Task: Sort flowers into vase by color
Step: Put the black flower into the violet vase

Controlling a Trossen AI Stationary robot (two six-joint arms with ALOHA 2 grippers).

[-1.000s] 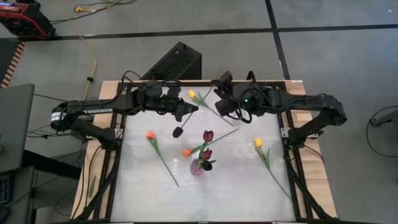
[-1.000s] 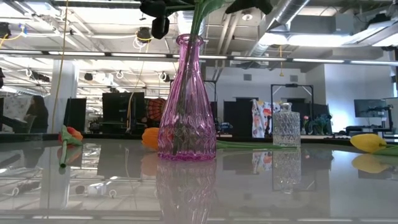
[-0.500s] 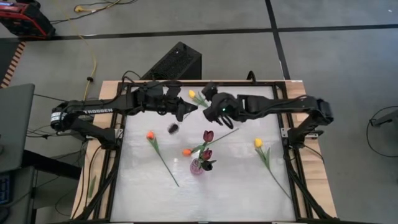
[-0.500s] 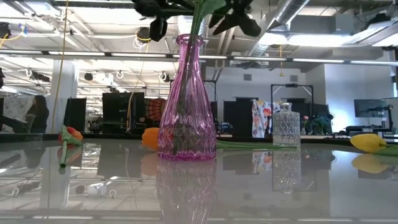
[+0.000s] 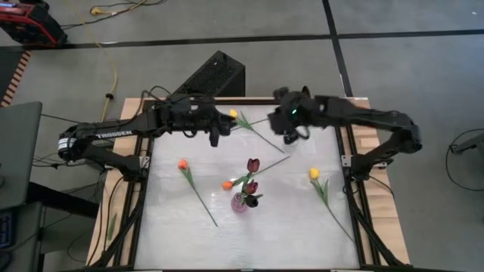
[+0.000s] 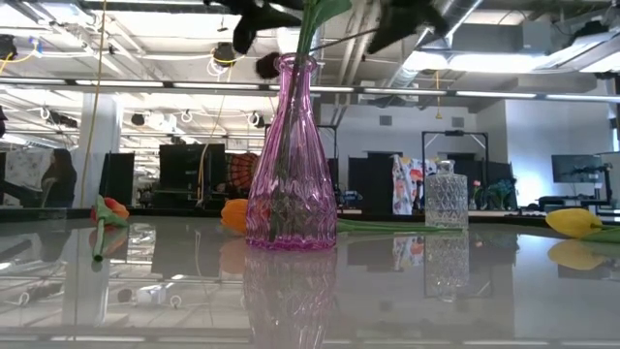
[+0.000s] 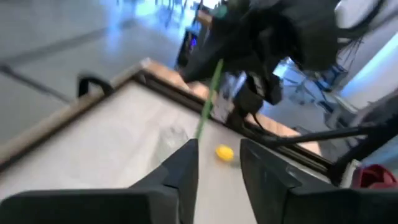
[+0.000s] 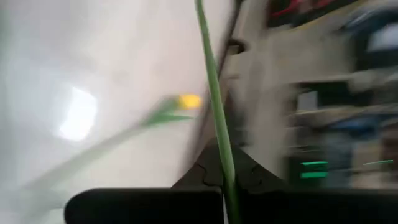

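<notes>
A pink glass vase (image 5: 240,202) (image 6: 291,165) stands near the table's middle with two maroon tulips (image 5: 252,165) in it. My right gripper (image 5: 290,134) (image 8: 227,169) hovers at the far side, shut on the green stem (image 8: 213,106) of another flower. Its dark head (image 6: 269,66) shows only in the low view. My left gripper (image 5: 215,136) (image 7: 217,163) stands open just to the left, and the stem (image 7: 208,106) runs past its fingertips. I cannot tell whether they touch it. On the table lie two yellow tulips (image 5: 233,114) (image 5: 313,174) and two orange ones (image 5: 182,164) (image 5: 227,184). My right gripper pinches the thin green stem (image 8: 224,163) between its two shut fingers. The stem runs on straight ahead, well past the fingertips. The flower is lifted clear of the table. Which part of the stem's length is held does not show.
A clear glass bottle (image 6: 446,194) stands behind the pink vase in the low view. The long stems of three of the lying flowers (image 5: 200,200) (image 5: 336,219) reach toward the near edge. A wooden frame (image 5: 363,113) borders the white table top.
My right gripper reached toward the left gripper, took hold of the stem, then drew back toward the table's right edge. The dark flower head that hung below my left gripper has gone up and no longer shows in the high view.
</notes>
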